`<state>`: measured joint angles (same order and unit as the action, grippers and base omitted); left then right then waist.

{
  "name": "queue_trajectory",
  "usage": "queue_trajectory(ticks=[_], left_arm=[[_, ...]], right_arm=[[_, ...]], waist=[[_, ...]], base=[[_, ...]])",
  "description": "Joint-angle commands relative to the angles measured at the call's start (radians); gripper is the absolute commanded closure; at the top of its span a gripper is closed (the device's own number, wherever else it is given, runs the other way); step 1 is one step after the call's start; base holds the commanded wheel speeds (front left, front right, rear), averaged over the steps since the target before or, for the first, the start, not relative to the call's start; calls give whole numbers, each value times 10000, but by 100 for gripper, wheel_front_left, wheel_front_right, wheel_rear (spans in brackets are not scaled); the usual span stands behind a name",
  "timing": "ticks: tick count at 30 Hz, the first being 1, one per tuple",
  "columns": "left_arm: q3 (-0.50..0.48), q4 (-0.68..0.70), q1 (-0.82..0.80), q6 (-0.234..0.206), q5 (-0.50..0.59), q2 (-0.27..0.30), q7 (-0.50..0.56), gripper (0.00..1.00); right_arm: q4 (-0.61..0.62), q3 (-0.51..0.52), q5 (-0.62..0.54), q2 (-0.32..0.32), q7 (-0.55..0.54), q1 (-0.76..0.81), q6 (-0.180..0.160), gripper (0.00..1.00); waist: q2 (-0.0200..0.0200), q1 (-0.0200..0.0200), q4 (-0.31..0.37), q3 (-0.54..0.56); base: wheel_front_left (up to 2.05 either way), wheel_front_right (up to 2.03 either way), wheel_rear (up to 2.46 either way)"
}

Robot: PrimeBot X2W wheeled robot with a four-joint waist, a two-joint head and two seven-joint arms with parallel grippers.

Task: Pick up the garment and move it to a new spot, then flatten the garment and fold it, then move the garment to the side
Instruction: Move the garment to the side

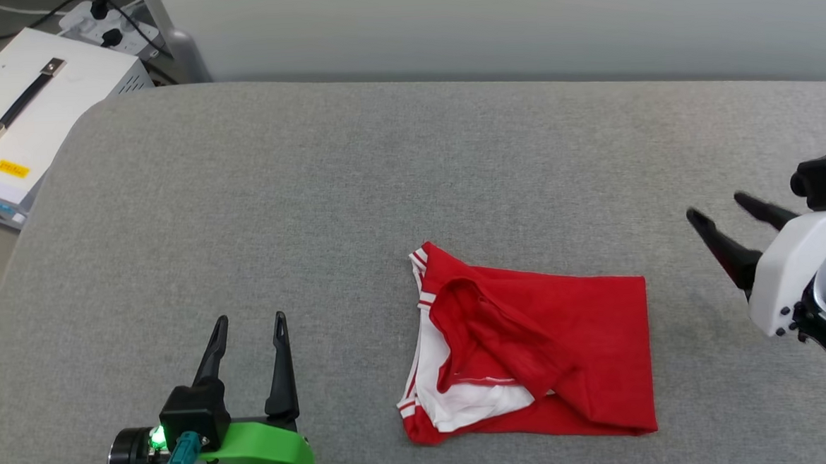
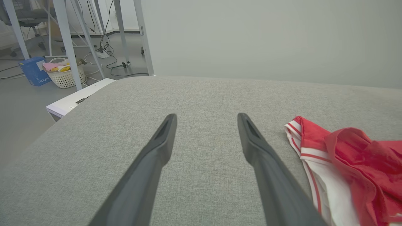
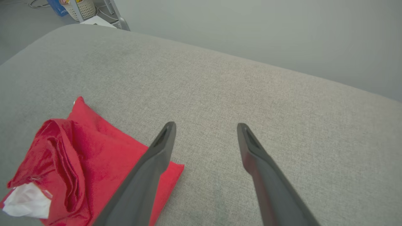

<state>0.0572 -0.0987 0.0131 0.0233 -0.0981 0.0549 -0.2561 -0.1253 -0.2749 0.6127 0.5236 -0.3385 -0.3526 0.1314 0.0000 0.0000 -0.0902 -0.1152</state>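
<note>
Found left gripper with jaws spread wide, nothing between them. Found right gripper likewise wide and empty. Recorded no contact between either gripper and the garment.

Located left gripper well to the left of the garment, fingers pointing away over bare cloth. Located right gripper to the right of the garment, clear of its right edge, fingers angled to the far left, past its far right corner.

Observed the garment lying as a rough red rectangle on the grey padded table. Observed a bunched red ridge across its left half, and a white sleeve with striped trim spilling out at its left edge.

Judged folding roughly done but untidy. Judged the move to the side as the likely step outstanding.

Flagged the following hazards:
- Pinching only the top layer at the right edge: would peel the fold open on lifting.
- Lifting by one side alone: would let the loose sleeve slide out and trail.
- Dragging instead of lifting: would catch on the textured table cover and rumple the lower layers.
- Closing on the bunched ridge: would give a thick, uneven hold, liable to slip.

Noted a white case off the table, far to the garment's left. Judged it no obstruction.
</note>
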Motion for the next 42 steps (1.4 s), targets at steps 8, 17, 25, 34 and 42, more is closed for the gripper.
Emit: queue_trajectory(ticks=[8,17,25,34,42], left_arm=[[271,-32,-462,-72,-194,-45,-57,0],[552,-79,-959,-159,-370,-46,-57,0],[563,-271,-1194,-212,-410,-47,-57,0],[224,-373,-750,-106,-295,-47,-57,0],[95,-177,-609,-55,-251,-47,-57,0]], right_arm=[[-91,-602,2852,727,-3024,327,-7,0],[-20,-1316,4081,595,-4168,908,-7,0],[-236,-2329,3452,446,-2657,553,-7,100],[584,-2989,2904,1337,-1304,-419,-7,100],[1803,-3501,2593,2583,-1478,-1148,-7,100]], waist=[[0,0,-504,-566],[0,0,-894,-1295],[0,0,-997,-1324],[0,0,-228,-518],[0,0,1018,-496]], base=[[0,0,0],[0,0,0],[0,0,0],[0,0,0],[0,0,0]])
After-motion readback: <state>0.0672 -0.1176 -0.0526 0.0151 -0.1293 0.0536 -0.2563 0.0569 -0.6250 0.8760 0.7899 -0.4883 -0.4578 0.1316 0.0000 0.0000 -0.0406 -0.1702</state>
